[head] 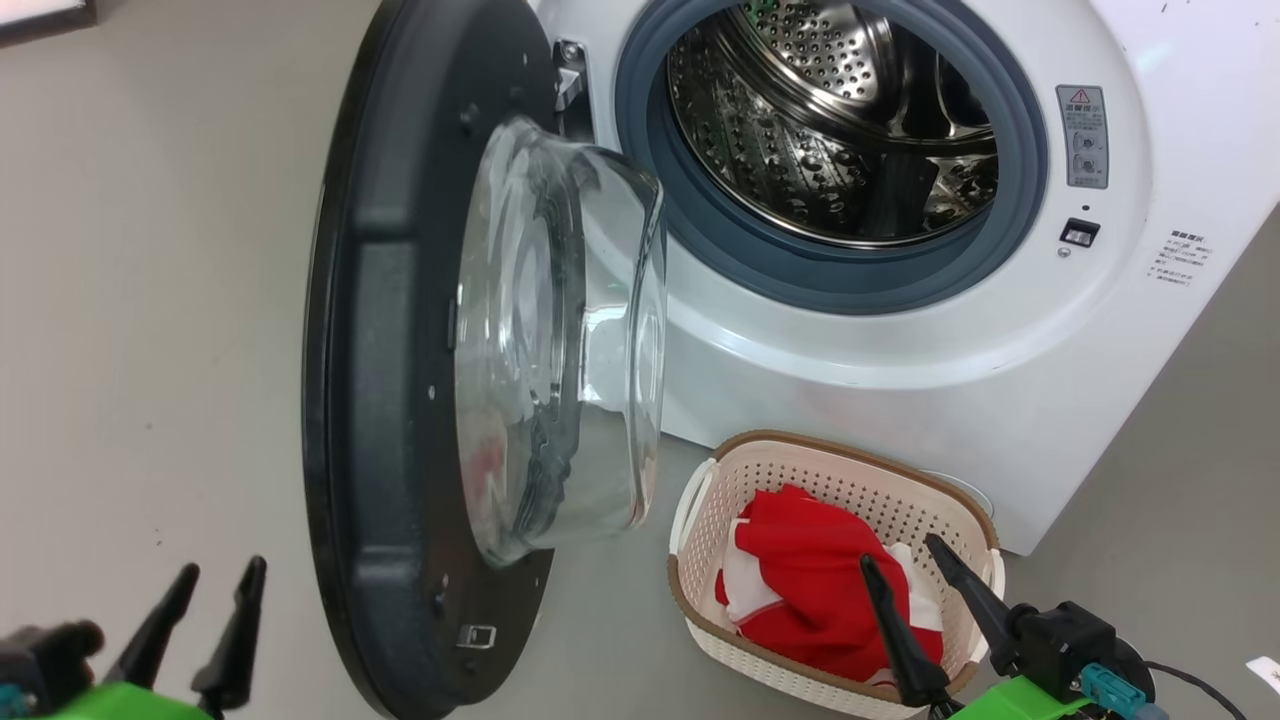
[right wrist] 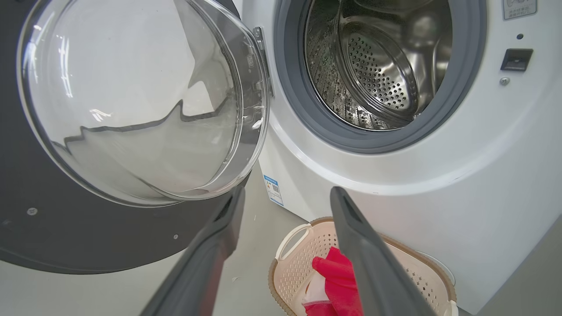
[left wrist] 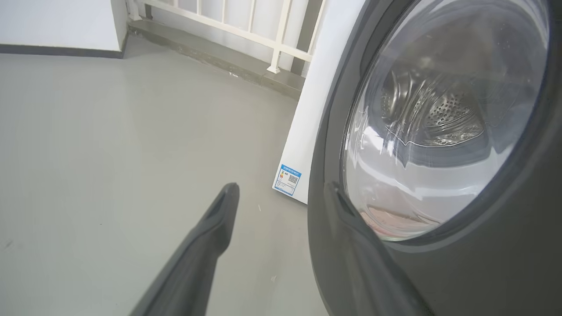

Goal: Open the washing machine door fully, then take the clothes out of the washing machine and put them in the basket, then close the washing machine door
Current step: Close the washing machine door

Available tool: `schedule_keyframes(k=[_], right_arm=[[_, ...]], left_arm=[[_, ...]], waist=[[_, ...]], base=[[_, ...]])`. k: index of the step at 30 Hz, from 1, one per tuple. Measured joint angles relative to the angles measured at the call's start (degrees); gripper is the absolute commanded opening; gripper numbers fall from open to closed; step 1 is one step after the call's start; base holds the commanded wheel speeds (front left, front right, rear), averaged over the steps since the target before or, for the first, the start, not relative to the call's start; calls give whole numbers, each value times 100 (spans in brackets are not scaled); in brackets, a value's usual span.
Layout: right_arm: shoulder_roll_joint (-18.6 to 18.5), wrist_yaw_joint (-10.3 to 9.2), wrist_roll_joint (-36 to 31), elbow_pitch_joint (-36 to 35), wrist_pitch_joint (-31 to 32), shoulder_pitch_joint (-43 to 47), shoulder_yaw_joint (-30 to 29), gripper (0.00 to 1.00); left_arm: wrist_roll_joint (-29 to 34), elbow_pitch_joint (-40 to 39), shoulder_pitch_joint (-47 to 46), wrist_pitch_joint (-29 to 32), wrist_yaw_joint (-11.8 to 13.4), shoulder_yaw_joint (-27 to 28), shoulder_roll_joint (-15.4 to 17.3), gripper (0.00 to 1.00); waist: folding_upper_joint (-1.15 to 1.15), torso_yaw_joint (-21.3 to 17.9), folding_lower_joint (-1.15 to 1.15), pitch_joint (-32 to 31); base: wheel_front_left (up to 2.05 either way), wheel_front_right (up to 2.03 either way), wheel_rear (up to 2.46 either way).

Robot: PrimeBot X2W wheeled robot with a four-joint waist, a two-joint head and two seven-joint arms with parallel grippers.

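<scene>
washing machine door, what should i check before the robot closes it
1. The drum emptied: ok, as far as it shows.
2. The clothes in the basket: ok.
3. The right hand open, holding nothing: ok.
4. The left hand open beside the washing machine door: ok.
5. The left hand touching the door: cannot tell.
6. The basket out of the door's swing: cannot tell.

We see red-and-white clothes (head: 810, 570) and a cream, perforated, brown-rimmed basket (head: 840, 475). The washing machine (head: 850, 390) is white, its door (head: 380, 400) black-rimmed.
</scene>
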Motion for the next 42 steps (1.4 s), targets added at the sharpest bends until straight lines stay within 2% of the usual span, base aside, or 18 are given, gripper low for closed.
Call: schedule_keyframes(k=[5, 10, 16, 21, 26, 42], right_arm=[[0, 0, 49, -88, 0, 74, -48, 100], [1, 0, 49, -208, 0, 77, -163, 100], [2, 0, 49, -335, 0, 108, -209, 100], [5, 0, 49, -372, 0, 215, -212, 100], [5, 0, 49, -334, 0, 220, -230, 100], [7, 0, 49, -326, 0, 222, -276, 100]], left_arm=[[1293, -466, 517, 1, -1, 854, -575, 100], [2036, -924, 739, 1, -1, 1281, -853, 100], [2631, -1330, 930, 1, -1, 1706, -1145, 100], [2942, -1394, 1094, 1, -1, 1826, -1261, 100], [2992, -1313, 1118, 1, -1, 1903, -1384, 100], [3011, -1306, 1119, 1, -1, 1982, -1407, 100]], waist=[[0, -23, 0, -26], [0, -33, 0, -38], [0, -43, 0, -58], [0, -53, 0, -71], [0, -51, 0, -52], [0, -46, 0, -50]], base=[[0, 0, 0], [0, 0, 0], [0, 0, 0], [0, 0, 0], [0, 0, 0], [0, 0, 0]])
